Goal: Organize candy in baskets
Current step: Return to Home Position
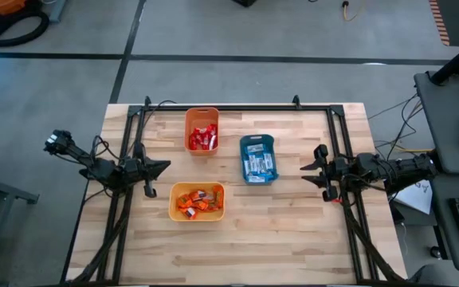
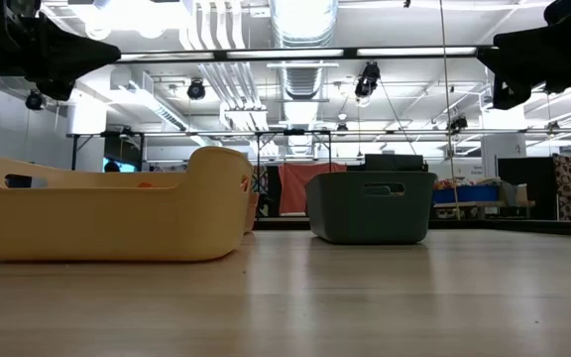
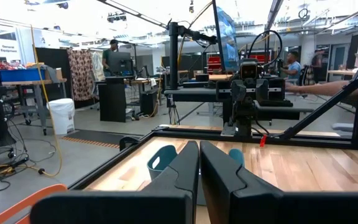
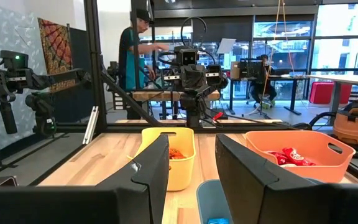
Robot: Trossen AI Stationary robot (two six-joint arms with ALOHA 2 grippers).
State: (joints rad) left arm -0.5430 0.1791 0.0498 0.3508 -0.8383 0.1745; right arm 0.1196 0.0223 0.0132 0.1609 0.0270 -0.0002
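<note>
Three baskets stand on the wooden table. The orange basket (image 1: 202, 130) holds red candy (image 1: 203, 138). The teal basket (image 1: 257, 159) holds light blue candy (image 1: 258, 163). The wider yellow basket (image 1: 197, 201) holds orange candy (image 1: 197, 200). My left gripper (image 1: 164, 167) hovers shut by the table's left side, level with the gap between the orange and yellow baskets; its fingers (image 3: 185, 168) nearly meet. My right gripper (image 1: 304, 173) hovers part open to the right of the teal basket, holding nothing, fingers (image 4: 157, 165) slightly apart.
A black frame (image 1: 237, 106) runs along the table's far edge and down both sides. Bare wood (image 1: 277, 239) lies toward the near edge. Beyond the table the wrist views show people (image 4: 135, 56) at workstations. In the low view the yellow basket (image 2: 117, 213) stands nearest.
</note>
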